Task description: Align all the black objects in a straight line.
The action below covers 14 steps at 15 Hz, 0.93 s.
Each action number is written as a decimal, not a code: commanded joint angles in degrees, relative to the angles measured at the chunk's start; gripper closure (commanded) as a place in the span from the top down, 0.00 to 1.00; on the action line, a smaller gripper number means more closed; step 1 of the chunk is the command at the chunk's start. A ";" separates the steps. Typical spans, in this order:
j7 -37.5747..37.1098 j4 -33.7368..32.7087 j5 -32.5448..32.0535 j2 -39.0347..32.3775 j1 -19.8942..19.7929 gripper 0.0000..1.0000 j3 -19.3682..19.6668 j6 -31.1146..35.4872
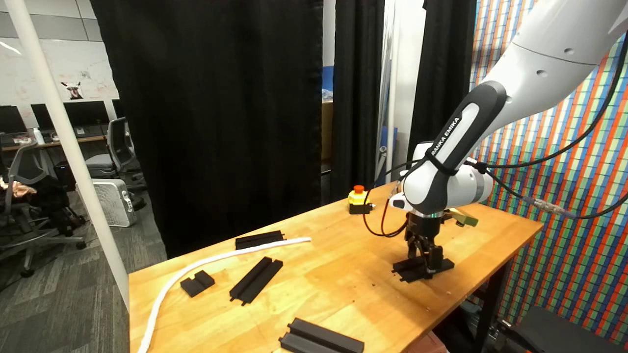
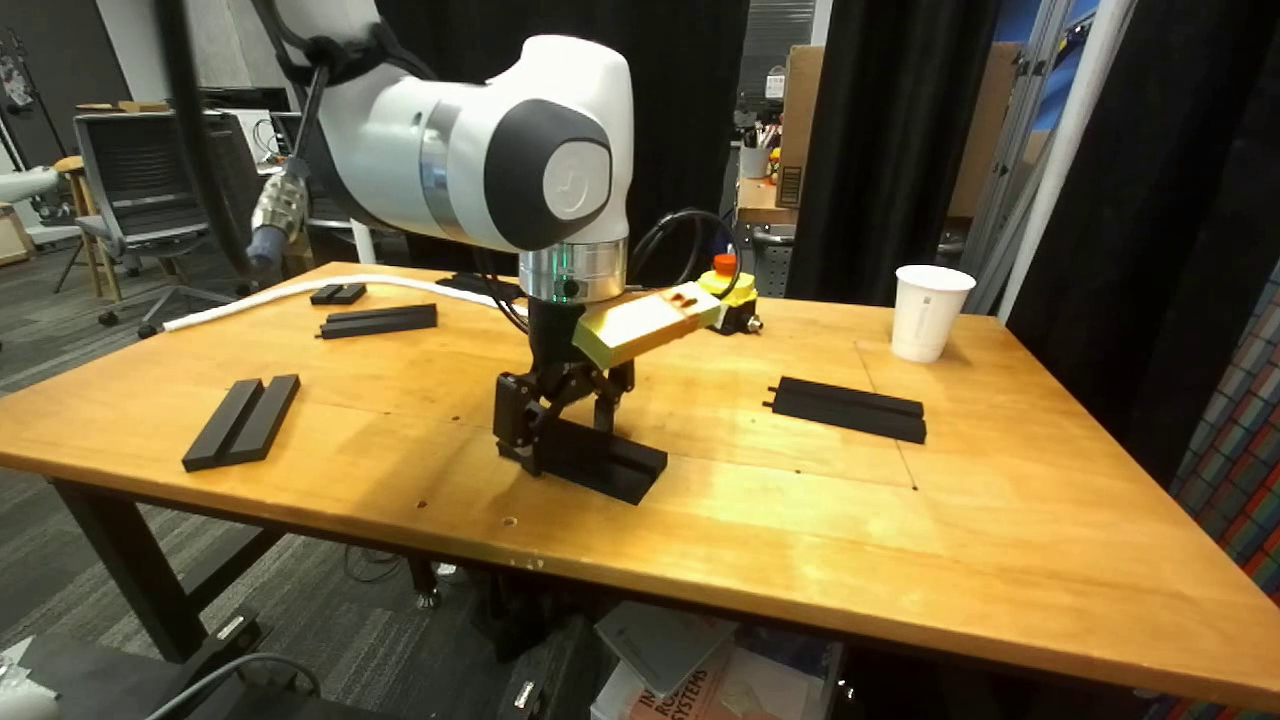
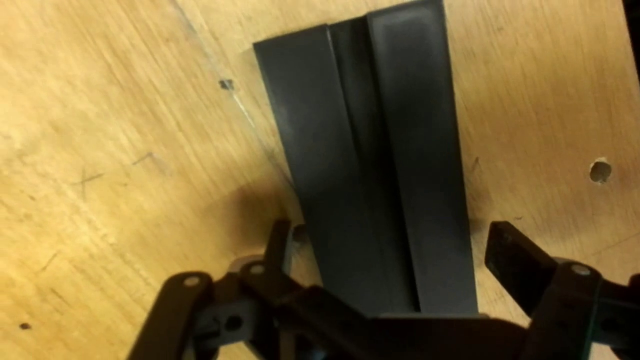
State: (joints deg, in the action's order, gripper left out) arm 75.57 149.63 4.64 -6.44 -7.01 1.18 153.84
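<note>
Held Robotiq gripper (image 3: 391, 240) spread wide, gripping nothing, astride grooved black block (image 3: 367, 160) slanted between fingers (image 3: 517, 265), well apart from other grooved blocks (image 2: 848, 410). Risked, through that slant, uneven contact and twisting on closing.

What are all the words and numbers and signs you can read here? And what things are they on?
"RANKA EMIKA": on the robot arm; the start seems hidden.
"SYSTEMS", plus what looks like "IN" and "RO": on an orange cover under the table.
Too small or blurred to read: marks on the paper cup, cardboard box and whiteboard, and the arm's round emblem.
Black bar in the wrist view: no writing shows.
Numbers: none readable.
</note>
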 commanded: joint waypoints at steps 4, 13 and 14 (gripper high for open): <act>3.27 2.11 0.08 1.47 -0.84 0.51 0.12 5.39; 6.04 -0.19 -2.16 2.63 -1.90 0.46 1.98 2.55; 6.38 -0.79 -3.02 2.65 -1.93 0.46 2.30 2.13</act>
State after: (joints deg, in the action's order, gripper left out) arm 80.41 149.88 3.94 -5.65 -8.39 2.67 157.29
